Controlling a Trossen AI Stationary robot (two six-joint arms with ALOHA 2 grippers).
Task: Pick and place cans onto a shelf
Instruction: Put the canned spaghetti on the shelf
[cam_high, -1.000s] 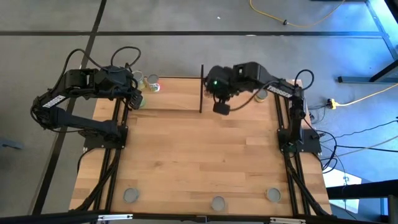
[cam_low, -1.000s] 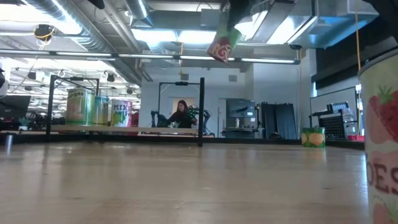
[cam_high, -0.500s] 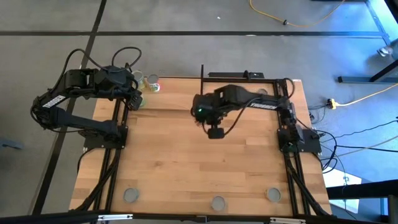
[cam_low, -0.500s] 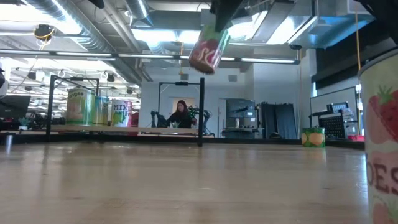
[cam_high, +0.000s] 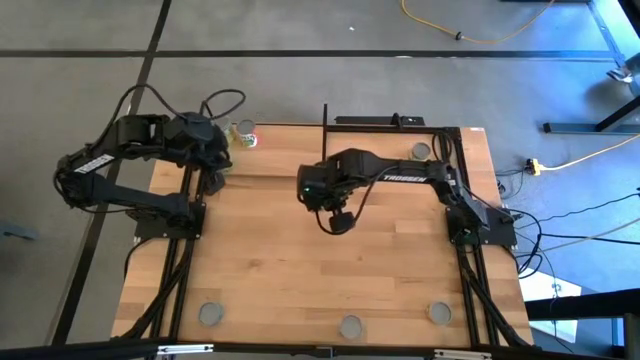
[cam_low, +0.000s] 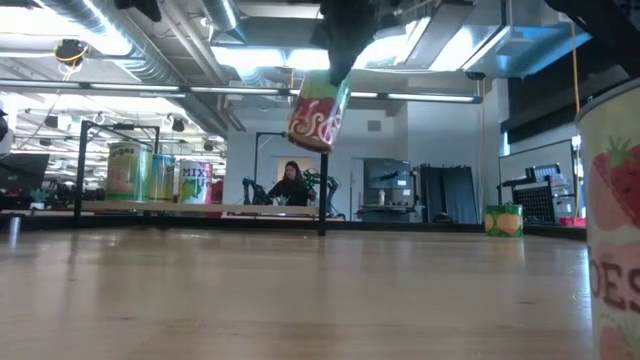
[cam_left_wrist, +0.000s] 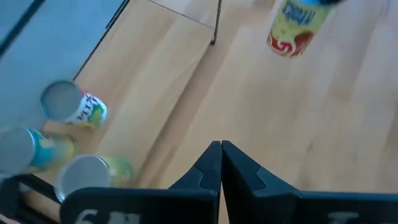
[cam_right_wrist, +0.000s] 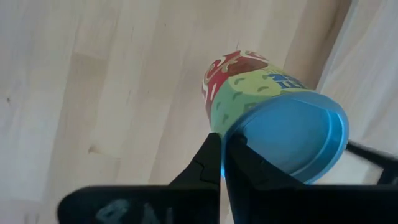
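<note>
The right gripper (cam_low: 335, 75) has its fingers pinched on the rim of a red-and-green can (cam_low: 318, 112), and that can hangs tilted in the air, upper middle of the low view, well above the table (cam_low: 300, 290). From overhead the same arm sits at frame centre, the can hidden under it (cam_high: 340, 221). The right wrist view adds what the others miss: the can's round lid (cam_right_wrist: 292, 137) faces the camera, glowing blue.

Over to the left gripper (cam_left_wrist: 221, 155): fingers pressed together, holding nothing, hovering at the upper left of the high view (cam_high: 215, 165) near the shelf (cam_low: 200, 209).

Counting cans on the shelf: three. The low view shows them upright in a row at mid-left, green (cam_low: 123, 171), yellow-green (cam_low: 160, 176), and a white one (cam_low: 195, 183). The left wrist view shows their silver tops at its lower left, detail the low view hides.

Along the bottom edge of the high view, three more grey tops: (cam_high: 209, 314), (cam_high: 350, 325), (cam_high: 439, 313). One more top sits upper right of the table (cam_high: 421, 151); in the low view it is a yellow-green can (cam_low: 503, 220). A big strawberry-label can (cam_low: 612, 215) fills the right edge there.

A person (cam_low: 291, 186) sits in the room behind.
</note>
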